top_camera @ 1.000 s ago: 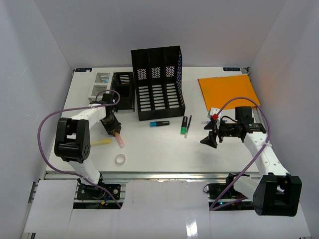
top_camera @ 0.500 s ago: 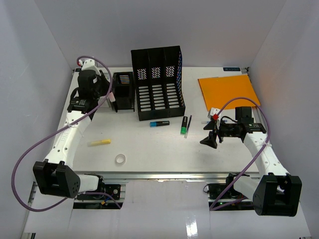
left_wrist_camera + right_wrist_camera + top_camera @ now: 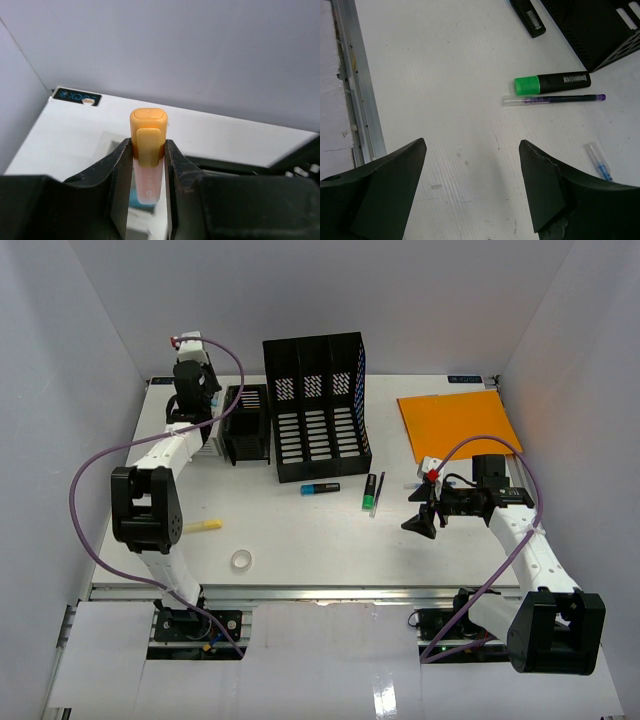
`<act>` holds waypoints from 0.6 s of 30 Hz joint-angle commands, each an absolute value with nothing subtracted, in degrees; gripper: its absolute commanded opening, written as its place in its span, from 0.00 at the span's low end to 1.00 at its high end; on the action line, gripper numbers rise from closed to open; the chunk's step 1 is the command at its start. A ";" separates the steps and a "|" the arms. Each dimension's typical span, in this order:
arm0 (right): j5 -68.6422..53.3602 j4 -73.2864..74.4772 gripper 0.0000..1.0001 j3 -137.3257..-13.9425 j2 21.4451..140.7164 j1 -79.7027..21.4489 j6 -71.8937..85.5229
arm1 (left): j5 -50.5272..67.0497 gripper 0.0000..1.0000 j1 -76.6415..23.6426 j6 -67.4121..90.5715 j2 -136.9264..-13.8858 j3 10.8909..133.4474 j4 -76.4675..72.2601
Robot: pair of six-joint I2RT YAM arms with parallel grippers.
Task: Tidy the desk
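Left tool [image 3: 148, 148] grips an orange highlighter [image 3: 148, 122] above the back-left corner of the table [image 3: 300, 530]; I fear it slips from so narrow a pinch, or clips the black tray [image 3: 248, 428]. Right tool [image 3: 471, 150] hangs released.

Left end effector [image 3: 148, 146] clenched, right [image 3: 472, 146] splayed
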State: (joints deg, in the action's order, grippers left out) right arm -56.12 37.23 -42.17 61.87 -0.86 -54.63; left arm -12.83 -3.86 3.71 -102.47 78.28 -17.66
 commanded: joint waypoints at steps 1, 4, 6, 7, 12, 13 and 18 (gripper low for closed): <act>-58.02 37.67 0.82 -42.15 61.35 -0.66 -55.63 | -11.09 0.05 -0.93 -0.66 -105.97 85.99 -25.60; -58.23 37.73 0.82 -42.23 61.48 -0.68 -55.63 | -10.24 0.06 -0.09 -1.41 -109.21 88.24 -25.51; -58.35 37.80 0.82 -42.36 61.63 -0.63 -55.63 | -9.78 0.07 -0.09 -1.43 -111.08 88.75 -25.63; -58.31 37.84 0.82 -42.36 61.71 -0.67 -55.63 | -9.49 0.08 -0.09 -1.56 -111.88 88.72 -25.88; -58.05 37.83 0.82 -42.45 62.05 -0.70 -55.64 | -8.89 0.10 -0.09 -0.92 -113.87 88.13 -26.29; -58.01 37.79 0.82 -42.45 62.06 -0.70 -55.63 | -8.93 0.10 -0.09 -0.62 -113.88 87.61 -26.43; -58.01 37.79 0.82 -42.45 62.06 -0.70 -55.63 | -8.69 0.11 -0.09 -0.62 -113.41 86.35 -26.07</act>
State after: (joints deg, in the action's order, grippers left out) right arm -56.38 37.41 -42.17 61.98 -0.82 -54.65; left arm -9.75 0.04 -0.62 -115.10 86.84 -24.46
